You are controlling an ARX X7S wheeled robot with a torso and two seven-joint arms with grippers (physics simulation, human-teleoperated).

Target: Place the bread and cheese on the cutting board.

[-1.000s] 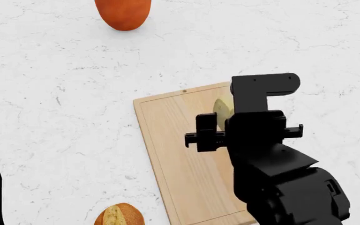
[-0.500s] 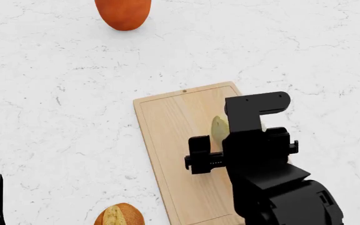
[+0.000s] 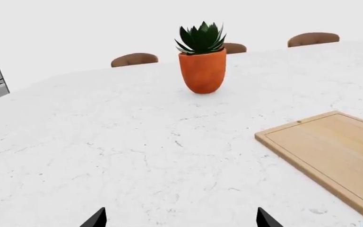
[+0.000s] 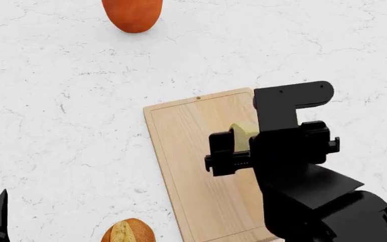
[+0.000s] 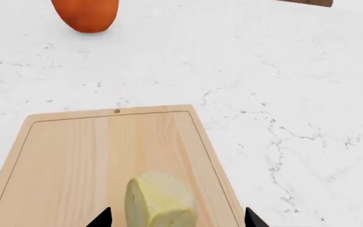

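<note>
Right gripper (image 5: 176, 218) above the cutting board (image 4: 193, 166), fingers spread wide, nothing clamped; cheese (image 5: 160, 199) sits on the board between the fingertips. Left gripper (image 3: 180, 221) also spread, off the board's long edge. Bread (image 4: 127, 231) on the table beside the board's near corner.

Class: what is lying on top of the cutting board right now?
On the cutting board lies the cheese, between the right gripper fingertips. The bread lies off it. The black arm covers part of the board in the head view.
</note>
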